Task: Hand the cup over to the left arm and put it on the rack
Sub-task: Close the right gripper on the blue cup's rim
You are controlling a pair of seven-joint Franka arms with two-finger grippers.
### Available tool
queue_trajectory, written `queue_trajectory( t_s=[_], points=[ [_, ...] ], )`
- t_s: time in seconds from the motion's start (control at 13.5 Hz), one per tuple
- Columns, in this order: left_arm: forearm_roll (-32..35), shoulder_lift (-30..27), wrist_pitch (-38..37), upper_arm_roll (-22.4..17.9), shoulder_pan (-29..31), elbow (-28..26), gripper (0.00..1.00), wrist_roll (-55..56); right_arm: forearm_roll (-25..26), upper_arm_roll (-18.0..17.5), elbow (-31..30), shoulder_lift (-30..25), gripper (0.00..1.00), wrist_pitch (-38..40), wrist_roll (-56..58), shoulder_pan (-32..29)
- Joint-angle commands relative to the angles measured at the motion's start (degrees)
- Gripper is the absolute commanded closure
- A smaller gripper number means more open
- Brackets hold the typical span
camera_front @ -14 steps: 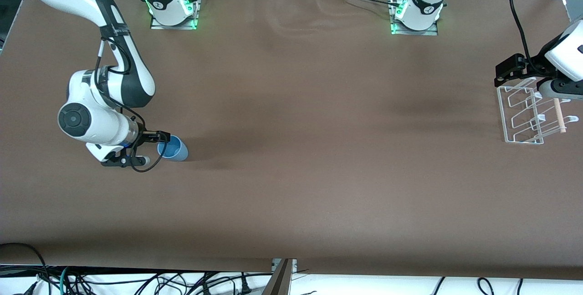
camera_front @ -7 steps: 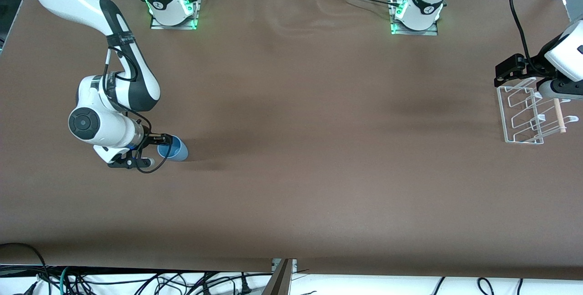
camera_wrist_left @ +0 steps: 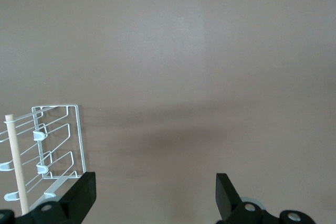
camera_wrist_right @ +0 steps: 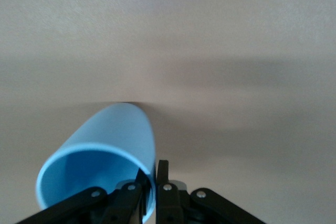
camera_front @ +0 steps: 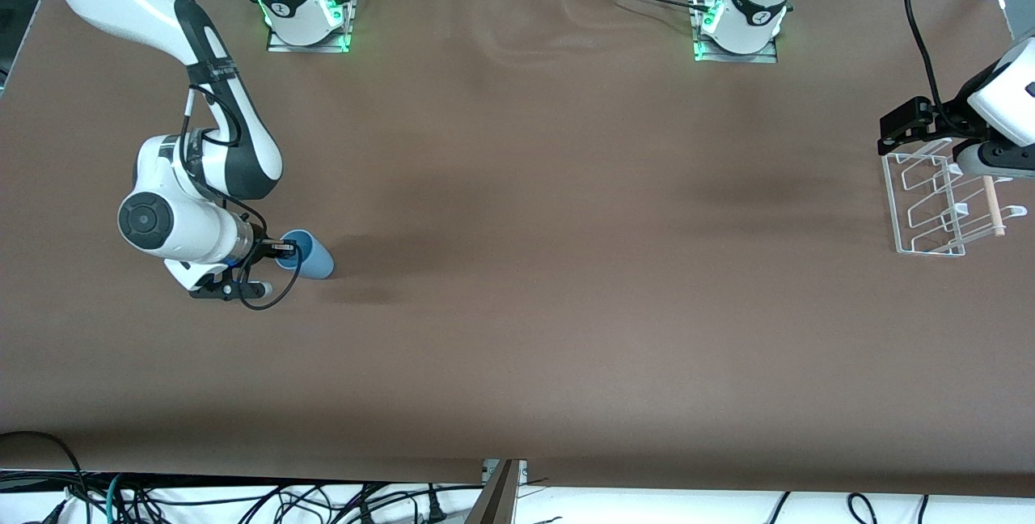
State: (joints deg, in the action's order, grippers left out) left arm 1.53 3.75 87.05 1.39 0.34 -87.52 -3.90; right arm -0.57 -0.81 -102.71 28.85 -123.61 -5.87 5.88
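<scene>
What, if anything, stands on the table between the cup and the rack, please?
Nothing visible does. The right gripper is shut on the rim of the cup at the right arm's end; only bare table lies between it and the rack, where the open left gripper waits.

On the table (camera_front: 566,306), at about nine o'clock from its middle in the front view, toward the right arm's end: the cup (camera_front: 307,255), tilted, mouth turned to nine o'clock. Clamped on its rim at that side, one finger inside and one outside: the right gripper (camera_front: 285,249). At about three o'clock, toward the left arm's end: the rack (camera_front: 930,204), well apart from the cup. Over the rack's corner at eleven o'clock, waiting with fingers spread: the left gripper (camera_wrist_left: 155,195).
</scene>
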Motion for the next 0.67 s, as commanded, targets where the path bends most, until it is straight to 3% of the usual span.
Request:
queue_trajectory(
  t_s=[0.0,0.3,0.59],
  points=[
    [-2.92,1.44,0.13,0.1,1.07,1.56,0.0,-1.89,-1.88,-0.42,0.84,0.33,1.0,-0.59,-0.11,-0.52],
    [-4.17,1.7,0.31,0.1,2.3,1.48,0.0,-1.9,-13.03,-1.83,8.47,0.07,1.0,6.86,0.16,0.35],
    [-3.73,2.14,0.31,0.1,2.21,1.48,0.0,-1.9,-19.36,-2.7,14.46,0.07,1.0,11.45,0.07,4.57]
  ],
)
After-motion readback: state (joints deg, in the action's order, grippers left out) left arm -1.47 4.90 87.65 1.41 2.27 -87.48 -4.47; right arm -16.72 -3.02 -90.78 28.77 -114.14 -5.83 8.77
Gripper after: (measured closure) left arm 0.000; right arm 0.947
